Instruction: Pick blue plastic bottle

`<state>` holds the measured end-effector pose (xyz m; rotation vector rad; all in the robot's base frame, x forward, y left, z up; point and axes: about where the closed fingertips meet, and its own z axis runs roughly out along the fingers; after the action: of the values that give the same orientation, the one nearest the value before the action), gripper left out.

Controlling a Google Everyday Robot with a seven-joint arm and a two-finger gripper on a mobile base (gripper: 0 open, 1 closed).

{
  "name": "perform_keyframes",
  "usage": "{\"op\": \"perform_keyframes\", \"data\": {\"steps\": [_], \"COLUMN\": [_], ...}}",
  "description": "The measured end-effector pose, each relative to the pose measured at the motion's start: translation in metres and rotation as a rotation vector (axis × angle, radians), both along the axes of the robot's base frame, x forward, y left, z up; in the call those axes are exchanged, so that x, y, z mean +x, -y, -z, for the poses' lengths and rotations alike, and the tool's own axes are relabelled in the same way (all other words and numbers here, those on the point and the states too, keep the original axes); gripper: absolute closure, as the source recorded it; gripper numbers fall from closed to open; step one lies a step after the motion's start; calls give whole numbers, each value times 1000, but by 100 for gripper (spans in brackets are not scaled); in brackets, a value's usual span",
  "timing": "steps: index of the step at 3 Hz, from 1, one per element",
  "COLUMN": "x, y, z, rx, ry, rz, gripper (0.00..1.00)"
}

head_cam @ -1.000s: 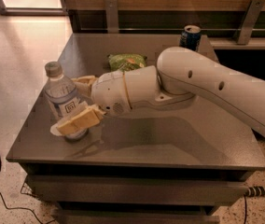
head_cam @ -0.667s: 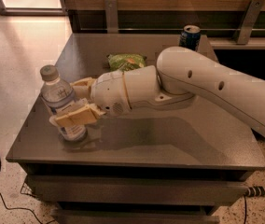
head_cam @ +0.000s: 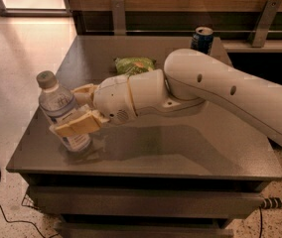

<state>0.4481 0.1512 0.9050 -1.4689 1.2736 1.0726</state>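
Observation:
The blue plastic bottle (head_cam: 60, 108) is a clear water bottle with a pale grey cap and a bluish-white label. It stands near the front left corner of the grey table (head_cam: 180, 152) and leans to the left. My gripper (head_cam: 77, 109) reaches it from the right. One tan finger (head_cam: 76, 125) crosses the bottle's front and the other finger (head_cam: 84, 90) lies behind it, so the jaws are shut on the bottle's middle. The bottle's base is at the table top.
A green snack bag (head_cam: 135, 65) lies mid-table behind my arm. A dark blue can (head_cam: 202, 38) stands at the back right corner. The table's left edge is close to the bottle. Cables (head_cam: 2, 213) lie on the floor at lower left.
The gripper has closed on the bottle, and the bottle now leans more to the left. The fingers have stayed around the bottle.

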Motion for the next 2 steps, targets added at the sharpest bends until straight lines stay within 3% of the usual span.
{"op": "perform_keyframes", "data": {"steps": [2], "x": [-1], "y": [-2], "z": [-18], "rx": [-1], "ry": [22], "rz": [-22], "gripper": [100]}}
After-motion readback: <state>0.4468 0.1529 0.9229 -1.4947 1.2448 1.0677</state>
